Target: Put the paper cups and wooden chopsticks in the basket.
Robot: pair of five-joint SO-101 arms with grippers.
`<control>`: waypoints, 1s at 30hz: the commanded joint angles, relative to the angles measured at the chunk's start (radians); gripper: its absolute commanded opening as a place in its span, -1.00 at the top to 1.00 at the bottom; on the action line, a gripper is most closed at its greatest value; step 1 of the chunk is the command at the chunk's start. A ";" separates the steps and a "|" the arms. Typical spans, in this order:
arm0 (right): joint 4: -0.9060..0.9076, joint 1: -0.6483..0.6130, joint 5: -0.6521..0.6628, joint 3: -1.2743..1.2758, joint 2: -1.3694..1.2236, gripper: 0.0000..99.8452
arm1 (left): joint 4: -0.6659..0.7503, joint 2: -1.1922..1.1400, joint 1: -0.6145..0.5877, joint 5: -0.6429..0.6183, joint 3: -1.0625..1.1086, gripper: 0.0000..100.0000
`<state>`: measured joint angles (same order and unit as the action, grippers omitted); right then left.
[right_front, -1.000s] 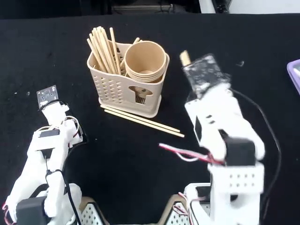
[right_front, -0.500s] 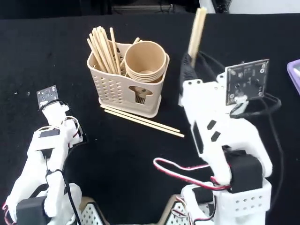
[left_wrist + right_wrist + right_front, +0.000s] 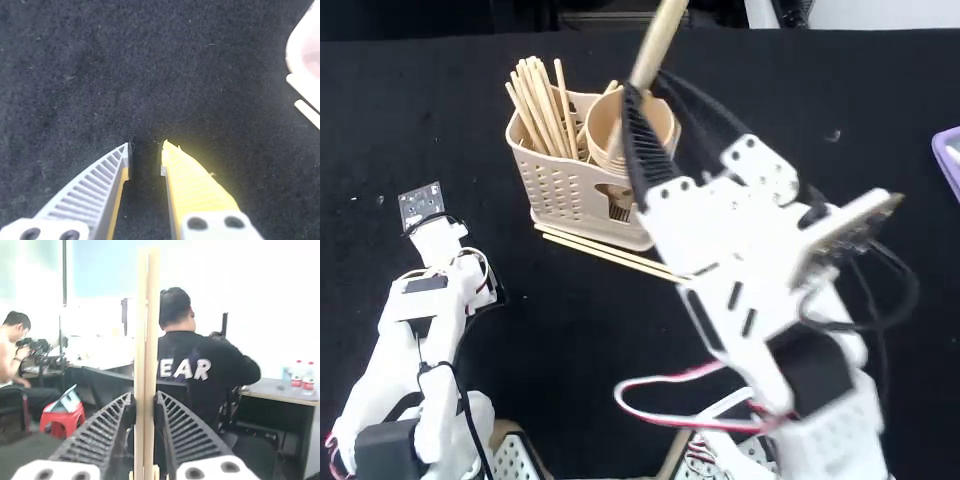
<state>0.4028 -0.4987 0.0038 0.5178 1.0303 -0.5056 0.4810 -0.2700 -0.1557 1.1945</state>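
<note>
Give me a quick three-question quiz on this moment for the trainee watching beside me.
1. Short answer: what lies on the table beside the basket?
2. True or false: the right hand is shut on two held chopsticks.
3. Pick one: the paper cups are A) on the table, B) stacked in the basket, C) in the right hand.

Key: 1) a loose pair of chopsticks; 2) true; 3) B.

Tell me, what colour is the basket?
The basket is cream-white, best seen in the high view.
</note>
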 commanded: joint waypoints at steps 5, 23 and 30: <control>-0.342 -0.017 0.000 0.039 -0.280 0.98 | 0.012 -0.002 0.010 0.011 -0.053 0.77; -0.365 -0.017 0.000 -0.119 -0.694 0.98 | 0.011 -0.002 0.008 0.011 -0.053 0.77; -0.210 -0.021 -0.006 -0.130 -0.707 0.90 | 0.011 -0.002 0.008 0.011 -0.053 0.77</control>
<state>0.0836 -0.5017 0.0023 0.4381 0.3214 -0.5056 0.4810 -0.2700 -0.1557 1.1945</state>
